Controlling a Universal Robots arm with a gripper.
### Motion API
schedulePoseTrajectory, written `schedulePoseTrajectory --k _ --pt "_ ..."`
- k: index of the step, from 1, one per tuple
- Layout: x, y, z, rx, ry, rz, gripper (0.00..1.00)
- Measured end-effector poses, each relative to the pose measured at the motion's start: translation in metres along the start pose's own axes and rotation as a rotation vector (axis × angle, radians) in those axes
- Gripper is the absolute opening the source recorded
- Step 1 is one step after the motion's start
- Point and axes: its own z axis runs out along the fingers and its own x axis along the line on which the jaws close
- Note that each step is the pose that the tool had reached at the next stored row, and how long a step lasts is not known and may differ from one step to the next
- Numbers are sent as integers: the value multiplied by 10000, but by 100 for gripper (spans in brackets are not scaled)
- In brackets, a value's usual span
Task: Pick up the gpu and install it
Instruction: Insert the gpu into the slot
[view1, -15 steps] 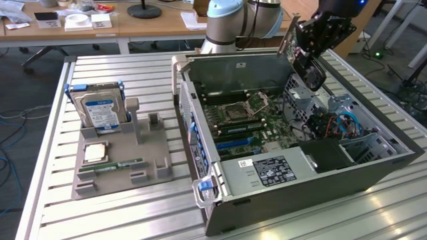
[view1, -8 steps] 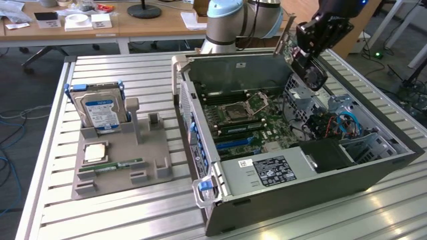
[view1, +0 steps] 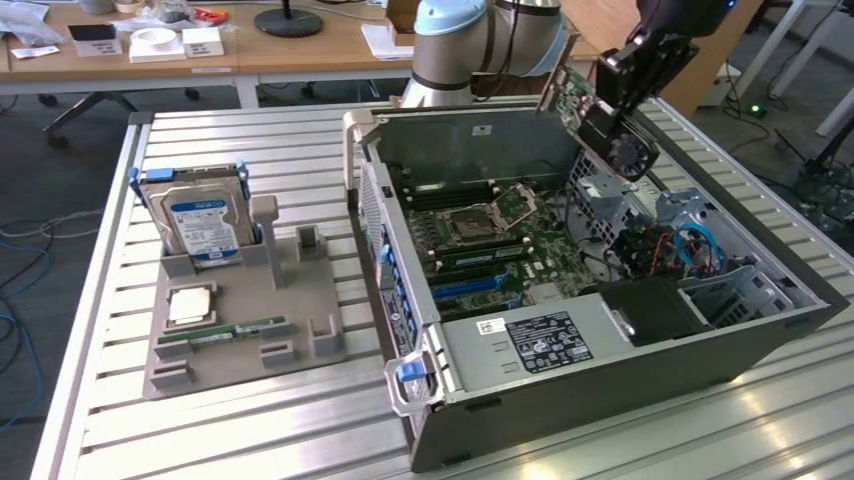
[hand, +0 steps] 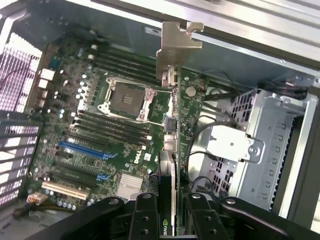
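The gpu is a thin card with a green board face and a dark cooler. It hangs tilted in the air above the far right corner of the open computer case. My gripper is shut on it from above. In the wrist view I see the gpu edge-on between my fingers, with its pale metal bracket at the far end. Below it lies the motherboard with its blue slot and the open processor socket.
A grey fixture tray at the exterior view's left holds an upright hard drive, a processor chip and a green memory stick. Inside the case sit a metal drive cage, cables and a power supply. Desks stand behind the table.
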Motion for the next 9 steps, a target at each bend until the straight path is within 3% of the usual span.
schedulePoseTrajectory --k 9 --pt "0 -1 8 -19 190 -1624 26"
